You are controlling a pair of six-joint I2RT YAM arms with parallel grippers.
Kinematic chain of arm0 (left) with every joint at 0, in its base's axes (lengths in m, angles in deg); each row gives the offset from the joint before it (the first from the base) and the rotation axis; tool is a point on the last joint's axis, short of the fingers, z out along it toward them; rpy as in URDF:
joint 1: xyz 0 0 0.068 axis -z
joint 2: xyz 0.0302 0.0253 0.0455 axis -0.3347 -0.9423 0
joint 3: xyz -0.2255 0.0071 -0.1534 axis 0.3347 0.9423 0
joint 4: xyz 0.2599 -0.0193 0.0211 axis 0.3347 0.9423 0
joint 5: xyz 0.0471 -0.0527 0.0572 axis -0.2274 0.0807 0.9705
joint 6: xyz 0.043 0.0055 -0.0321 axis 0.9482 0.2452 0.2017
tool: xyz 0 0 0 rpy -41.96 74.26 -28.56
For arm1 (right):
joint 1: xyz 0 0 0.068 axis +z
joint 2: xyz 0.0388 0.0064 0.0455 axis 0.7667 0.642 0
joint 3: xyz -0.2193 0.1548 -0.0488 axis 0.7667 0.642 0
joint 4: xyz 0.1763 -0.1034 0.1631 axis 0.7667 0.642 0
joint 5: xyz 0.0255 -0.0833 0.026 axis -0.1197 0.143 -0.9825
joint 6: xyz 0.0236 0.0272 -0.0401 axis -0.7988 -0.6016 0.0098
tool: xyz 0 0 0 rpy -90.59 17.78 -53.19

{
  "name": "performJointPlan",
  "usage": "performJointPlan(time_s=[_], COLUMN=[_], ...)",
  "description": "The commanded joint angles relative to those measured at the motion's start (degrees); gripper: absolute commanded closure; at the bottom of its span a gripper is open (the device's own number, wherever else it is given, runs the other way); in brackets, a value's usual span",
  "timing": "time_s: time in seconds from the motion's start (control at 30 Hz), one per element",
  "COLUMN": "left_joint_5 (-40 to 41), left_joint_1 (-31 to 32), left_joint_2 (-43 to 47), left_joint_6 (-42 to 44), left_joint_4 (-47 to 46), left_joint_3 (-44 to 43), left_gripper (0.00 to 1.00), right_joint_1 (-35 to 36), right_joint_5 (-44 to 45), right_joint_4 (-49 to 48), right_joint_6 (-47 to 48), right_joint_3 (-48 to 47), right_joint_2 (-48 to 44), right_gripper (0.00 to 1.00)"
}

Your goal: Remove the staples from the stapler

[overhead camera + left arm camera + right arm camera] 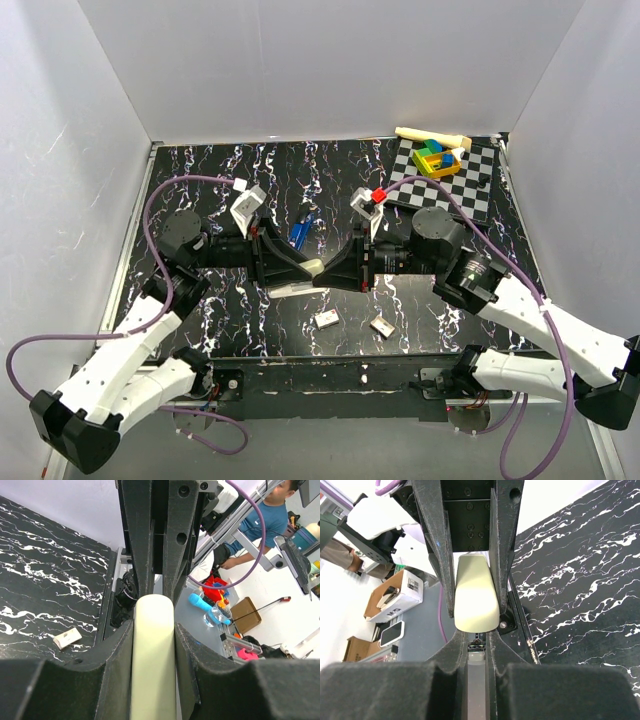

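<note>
Held stapler (pixel 312 268) (cream top, grey underside strip) spans between the arms, long axis left-right; left gripper (pixel 153 630) clenched on its cream body, right gripper (pixel 476 640) pinching the opposite end's strip.

We read this as robotics lab. Black marbled desk (pixel 200 190) boxed in by white panels (pixel 300 70). White robot arms (pixel 120 375) bolted at near edge, purple cable (pixel 261 535) looping off. Checkerboard (pixel 480 195) in far right corner. Beyond enclosure we see person in teal shirt (pixel 274 510), cluttered benches, cardboard box (pixel 395 597).
</note>
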Motion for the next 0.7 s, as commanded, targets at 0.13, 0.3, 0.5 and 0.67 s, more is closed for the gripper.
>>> performJointPlan(time_s=[0.13,0.3,0.5,0.67], left_joint_5=[16.5,19.9,24.5,28.9], left_joint_1=[-0.9,-0.9,-0.9,-0.9], left_joint_2=[2.8,3.9,5.5,6.6], left_joint_6=[-0.3,0.4,0.6,0.5], left_joint_4=[-9.7,-8.9,-9.2,-8.8], left_joint_3=[-0.5,-0.5,0.5,1.2], left_gripper=[1.0,1.0,1.0,1.0], right_joint_1=[4.5,6.0,8.3,9.9], right_joint_5=[-3.3,-3.0,-2.1,-1.7], right_joint_4=[2.1,-0.3,-2.4,-3.7], right_joint_6=[-4.9,-6.5,-7.8,-8.4], right_joint_3=[5.6,7.2,8.4,8.9], right_joint_2=[0.4,0.9,1.7,2.3], right_gripper=[0.99,0.99,0.99,0.99])
